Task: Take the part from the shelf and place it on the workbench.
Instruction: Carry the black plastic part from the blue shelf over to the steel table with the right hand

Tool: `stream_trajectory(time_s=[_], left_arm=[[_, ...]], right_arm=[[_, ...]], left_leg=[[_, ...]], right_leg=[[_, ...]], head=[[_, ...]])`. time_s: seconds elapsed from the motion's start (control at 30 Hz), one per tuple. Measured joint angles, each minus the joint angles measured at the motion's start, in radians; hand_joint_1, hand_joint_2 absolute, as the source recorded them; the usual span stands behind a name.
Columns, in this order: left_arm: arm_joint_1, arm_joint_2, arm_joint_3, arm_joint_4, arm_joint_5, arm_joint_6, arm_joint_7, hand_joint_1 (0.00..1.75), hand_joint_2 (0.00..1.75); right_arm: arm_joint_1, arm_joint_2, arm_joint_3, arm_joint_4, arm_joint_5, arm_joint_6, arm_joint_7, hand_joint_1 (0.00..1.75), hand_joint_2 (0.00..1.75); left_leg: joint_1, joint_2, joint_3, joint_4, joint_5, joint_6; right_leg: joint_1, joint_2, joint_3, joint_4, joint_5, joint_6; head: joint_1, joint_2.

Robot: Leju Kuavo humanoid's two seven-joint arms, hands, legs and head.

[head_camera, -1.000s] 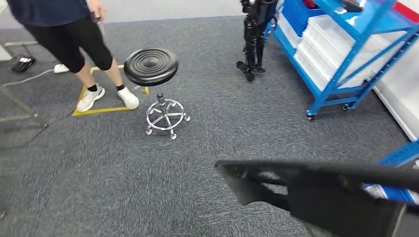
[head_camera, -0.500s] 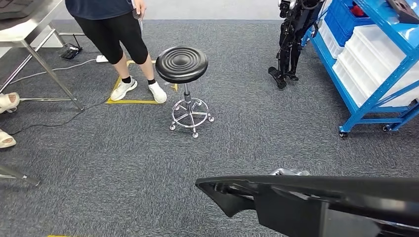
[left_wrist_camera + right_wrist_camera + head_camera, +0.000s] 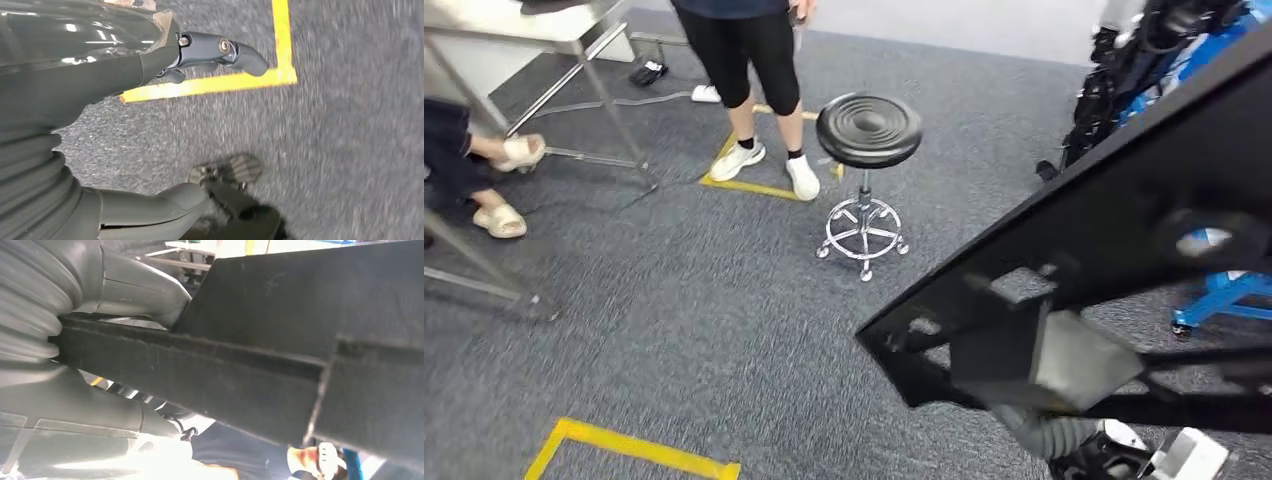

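A large flat black part (image 3: 1124,230) with cut-outs and a square block on its underside slants from the lower middle up to the top right of the head view. My right hand (image 3: 135,287) grips it along one edge, the grey thumb pressed against the part (image 3: 300,335); the ribbed wrist (image 3: 1049,437) shows beneath the part. My left hand (image 3: 75,75) hangs over the carpet with fingers apart and nothing in it. The metal workbench (image 3: 544,25) stands at the far left.
A black round stool (image 3: 869,130) on castors stands mid-floor. A person (image 3: 754,60) stands behind it; a seated person's sandalled feet (image 3: 499,215) are at left. Blue shelf leg (image 3: 1224,290) and a dark stand (image 3: 1114,100) at right. Yellow floor tape (image 3: 624,450) lies near.
The camera has turned left, so stool and person slid right and the workbench came into view. The black part, earlier level across the bottom, now slants up to the top right.
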Motion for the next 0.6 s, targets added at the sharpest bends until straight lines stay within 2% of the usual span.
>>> stream_trajectory(time_s=[0.03,0.07,0.1,0.13,0.17,0.2,0.23,0.27,0.3,0.33,0.37,0.4,0.43,0.47,0.53,0.57,0.6], left_arm=[[-0.003,0.000,0.000,0.000,0.000,0.000,0.000,0.00,1.75],[-0.005,0.000,0.000,0.000,0.000,0.000,0.000,0.00,1.75],[-0.005,0.000,0.000,0.000,0.000,-0.001,0.000,0.00,1.75],[-0.005,-0.001,0.000,0.000,0.000,-0.002,0.001,0.00,1.75],[-0.005,-0.002,0.000,0.000,0.000,-0.003,0.001,0.00,1.75],[-0.005,-0.002,0.000,0.000,0.000,-0.004,0.002,0.00,1.75],[-0.005,-0.003,0.001,-0.001,0.001,-0.004,0.002,0.00,1.75],[-0.005,-0.004,0.002,-0.001,0.002,-0.004,0.001,0.00,1.75],[-0.004,-0.004,0.004,0.000,0.004,-0.003,0.001,0.00,1.75],[-0.002,-0.004,0.006,0.000,0.007,-0.002,0.000,0.00,1.75],[0.001,-0.004,0.008,0.000,0.009,-0.002,0.000,0.00,1.75],[0.005,-0.004,0.009,0.000,0.012,-0.001,-0.001,0.00,1.75],[0.008,-0.004,0.011,0.000,0.014,-0.001,-0.002,0.00,1.75],[0.010,-0.005,0.012,0.000,0.017,-0.001,-0.004,0.00,1.75],[0.010,-0.005,0.018,-0.001,0.020,-0.001,-0.007,0.00,1.75],[0.010,-0.006,0.020,-0.001,0.021,-0.001,-0.008,0.00,1.75],[0.011,-0.006,0.023,-0.001,0.021,-0.002,-0.009,0.00,1.75]], right_arm=[[0.000,0.000,-0.007,0.006,-0.002,-0.001,0.001,1.75,1.75],[0.000,0.000,-0.012,0.013,-0.004,-0.003,0.001,1.75,1.75],[-0.003,-0.002,-0.016,0.023,-0.008,-0.008,0.002,1.75,1.75],[-0.007,-0.006,-0.019,0.034,-0.014,-0.014,0.002,1.75,1.75],[-0.015,-0.013,-0.023,0.046,-0.021,-0.023,0.002,1.75,1.75],[-0.026,-0.020,-0.028,0.059,-0.028,-0.033,0.002,1.75,1.75],[-0.038,-0.026,-0.033,0.072,-0.034,-0.042,0.002,1.75,1.75],[-0.050,-0.031,-0.038,0.085,-0.039,-0.051,0.004,1.75,1.75],[-0.061,-0.034,-0.041,0.098,-0.043,-0.061,0.006,1.75,1.75],[-0.070,-0.036,-0.042,0.111,-0.046,-0.069,0.009,1.75,1.75],[-0.080,-0.038,-0.043,0.122,-0.048,-0.075,0.011,1.75,1.75],[-0.089,-0.040,-0.044,0.132,-0.050,-0.080,0.012,1.75,1.75],[-0.099,-0.042,-0.044,0.140,-0.052,-0.084,0.012,1.75,1.75],[-0.107,-0.044,-0.044,0.146,-0.056,-0.088,0.011,1.75,1.75],[-0.114,-0.048,-0.047,0.154,-0.061,-0.091,0.009,1.75,1.75],[-0.114,-0.050,-0.048,0.159,-0.062,-0.091,0.008,1.75,1.75],[-0.115,-0.051,-0.049,0.163,-0.063,-0.091,0.008,1.75,1.75]], left_leg=[[0.000,-0.014,-0.002,0.000,0.002,0.004],[-0.001,-0.030,-0.004,0.000,0.003,0.005],[-0.001,-0.047,-0.005,0.000,0.004,0.006],[-0.002,-0.063,-0.005,0.001,0.004,0.006],[-0.001,-0.079,-0.004,0.001,0.004,0.006],[0.000,-0.094,-0.003,0.002,0.005,0.004],[-0.001,-0.107,-0.004,0.004,0.005,0.000],[-0.002,-0.120,-0.006,0.007,0.005,-0.004],[-0.003,-0.131,-0.010,0.007,0.006,-0.011],[-0.003,-0.140,-0.014,0.007,0.008,-0.018],[-0.002,-0.149,-0.018,0.004,0.011,-0.024],[0.000,-0.148,-0.022,0.006,0.012,-0.029],[0.000,-0.131,-0.029,0.017,0.004,-0.033],[-0.001,-0.103,-0.044,0.047,-0.015,-0.037],[-0.001,-0.039,-0.101,0.162,-0.077,-0.043],[0.000,-0.024,-0.136,0.230,-0.105,-0.046],[0.001,-0.018,-0.161,0.278,-0.119,-0.047]], right_leg=[[0.000,0.026,-0.036,0.069,-0.026,-0.004],[-0.001,0.039,-0.071,0.133,-0.046,-0.005],[-0.001,0.045,-0.095,0.170,-0.052,-0.002],[-0.002,0.048,-0.101,0.173,-0.044,0.004],[-0.004,0.051,-0.086,0.135,-0.021,0.013],[-0.008,0.063,-0.057,0.068,0.010,0.023],[-0.012,0.085,-0.028,0.000,0.037,0.028],[-0.014,0.101,-0.003,-0.055,0.059,0.028],[-0.015,0.114,0.011,-0.087,0.070,0.023],[-0.013,0.115,0.015,-0.096,0.073,0.014],[-0.011,0.103,0.015,-0.097,0.076,0.005],[-0.012,0.093,0.015,-0.098,0.079,-0.002],[-0.014,0.082,0.015,-0.100,0.081,-0.010],[-0.016,0.070,0.015,-0.102,0.082,-0.017],[-0.012,0.044,0.016,-0.103,0.080,-0.028],[-0.009,0.029,0.016,-0.103,0.079,-0.030],[-0.006,0.014,0.015,-0.103,0.078,-0.032]], head=[[0.002,0.000],[0.003,0.000],[0.003,0.000],[0.004,0.000],[0.003,0.000],[0.004,0.000],[0.005,0.000],[0.005,0.000],[0.004,0.000],[0.003,0.000],[0.002,0.000],[0.001,0.000],[0.000,0.000],[-0.004,0.000],[-0.009,0.000],[-0.011,0.000],[-0.011,0.000]])
